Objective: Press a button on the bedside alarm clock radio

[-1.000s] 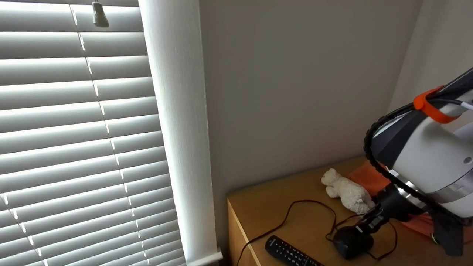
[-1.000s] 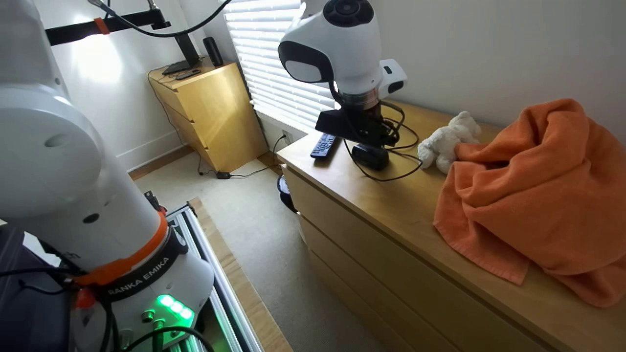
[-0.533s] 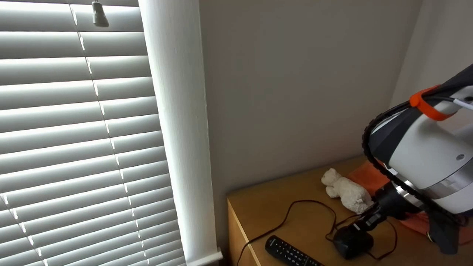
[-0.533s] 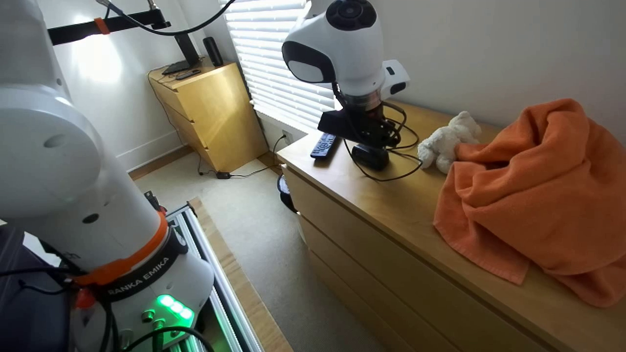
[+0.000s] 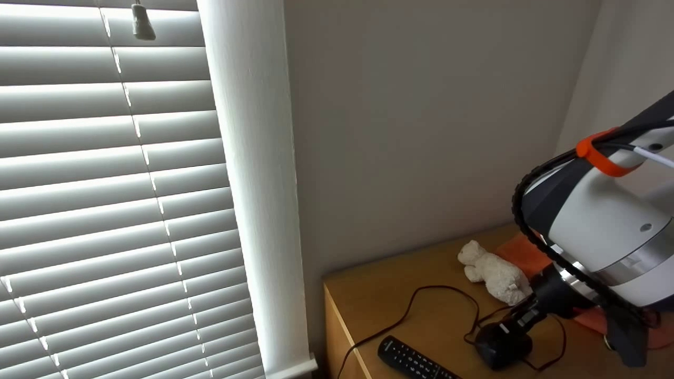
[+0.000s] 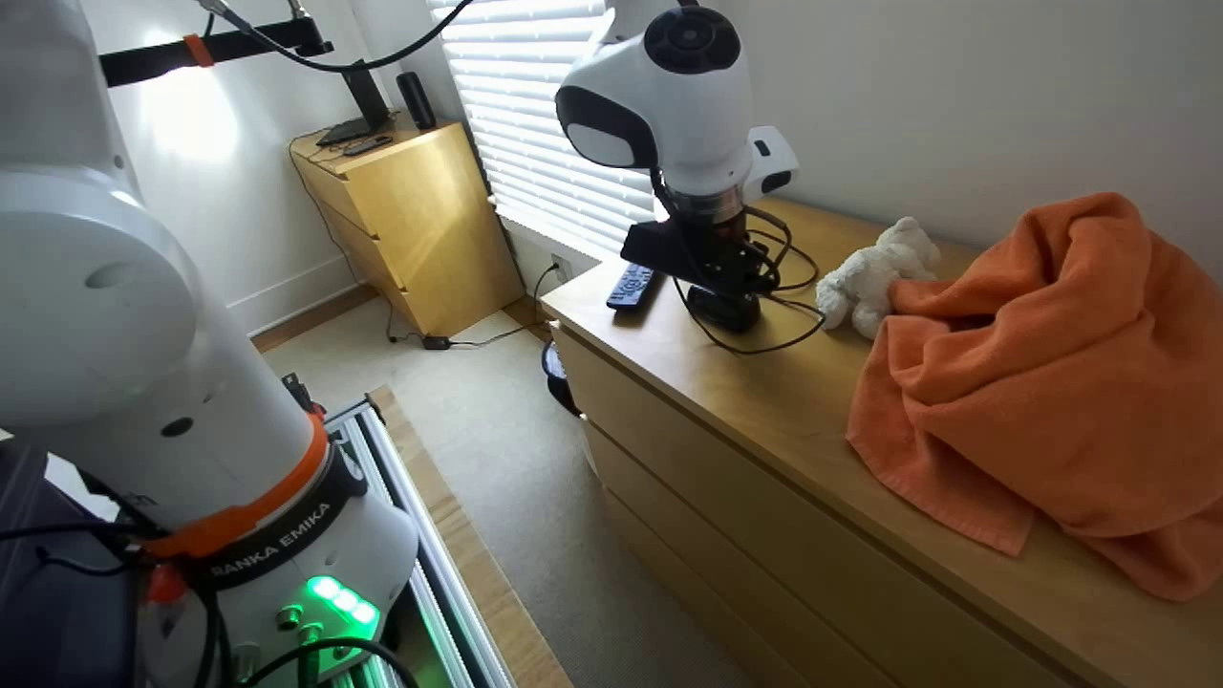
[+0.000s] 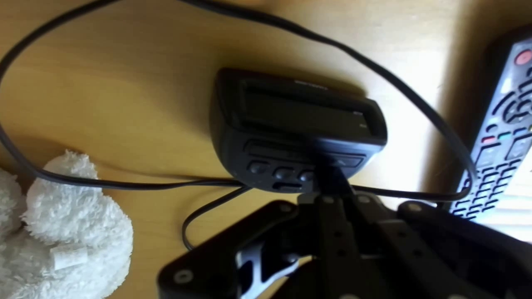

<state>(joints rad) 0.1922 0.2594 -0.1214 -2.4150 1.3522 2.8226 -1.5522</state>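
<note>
The black alarm clock radio (image 5: 500, 350) lies on the wooden dresser; it also shows in an exterior view (image 6: 721, 308) and the wrist view (image 7: 291, 112). Its dark display and a row of small round buttons (image 7: 284, 172) face the wrist camera. Above that row runs a long bar with a marked right end. My gripper (image 7: 328, 169) is shut and empty, its fingers together. Its tips cover part of the clock's button face, right of the round buttons. In an exterior view the gripper (image 5: 509, 327) meets the clock's top edge. I cannot tell whether the tips touch or press a button.
A black cord (image 7: 158, 185) loops around the clock. A remote control (image 5: 413, 358) lies beside the clock. A white plush toy (image 5: 497, 273) and an orange towel (image 6: 1032, 382) lie on the dresser (image 6: 745, 392). A wall stands behind it, and window blinds (image 5: 105, 210) are nearby.
The wrist and arm have shifted slightly, leftward in an exterior view, and last dipped a little lower. The gripper tips stay at the clock. The clock, remote and toy have not moved.
</note>
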